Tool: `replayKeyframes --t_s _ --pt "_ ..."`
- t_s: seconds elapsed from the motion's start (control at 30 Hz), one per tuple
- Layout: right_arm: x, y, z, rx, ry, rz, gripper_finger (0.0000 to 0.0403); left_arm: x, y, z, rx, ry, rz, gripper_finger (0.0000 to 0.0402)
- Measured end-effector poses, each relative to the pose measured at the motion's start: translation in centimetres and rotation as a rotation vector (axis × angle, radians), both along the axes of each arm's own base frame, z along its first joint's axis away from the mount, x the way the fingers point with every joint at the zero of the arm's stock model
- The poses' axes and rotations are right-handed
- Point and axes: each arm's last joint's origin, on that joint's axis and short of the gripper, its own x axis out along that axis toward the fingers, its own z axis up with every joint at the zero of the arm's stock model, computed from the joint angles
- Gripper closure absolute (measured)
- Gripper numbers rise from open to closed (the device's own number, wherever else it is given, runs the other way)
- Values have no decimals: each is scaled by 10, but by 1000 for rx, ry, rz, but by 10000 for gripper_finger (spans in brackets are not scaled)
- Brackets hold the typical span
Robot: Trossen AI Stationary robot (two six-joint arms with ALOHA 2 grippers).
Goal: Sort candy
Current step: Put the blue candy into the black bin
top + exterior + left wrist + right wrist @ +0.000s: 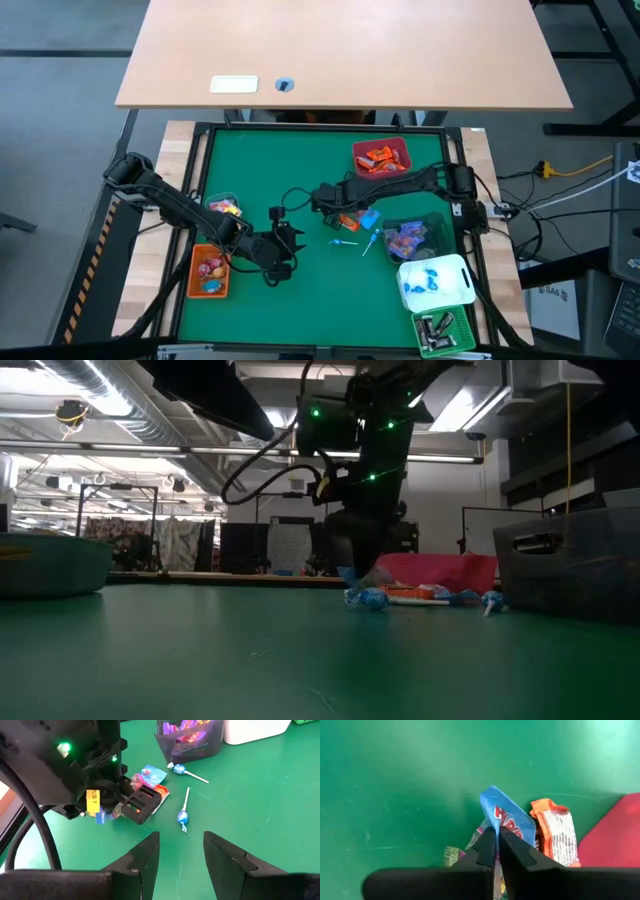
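Blue-wrapped flat candy packet (507, 820) is pinched by the closed right gripper (497, 840) mid-mat, so lifting it toward its bin seems next.

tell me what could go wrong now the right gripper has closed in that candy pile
The right gripper is shut on the blue packet, but only at its edge, so it may slip out on lifting. The orange packet lies against it and could get dragged along. The two blue lollipops lie loose nearby and a sweep might scatter them.
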Motion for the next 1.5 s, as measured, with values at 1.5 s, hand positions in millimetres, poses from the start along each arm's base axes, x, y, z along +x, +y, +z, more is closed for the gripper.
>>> replayKeyframes --t_s 1.5 --pt "-149 115 125 88 245 236 398 0 0 1 -10 -11 4 260"
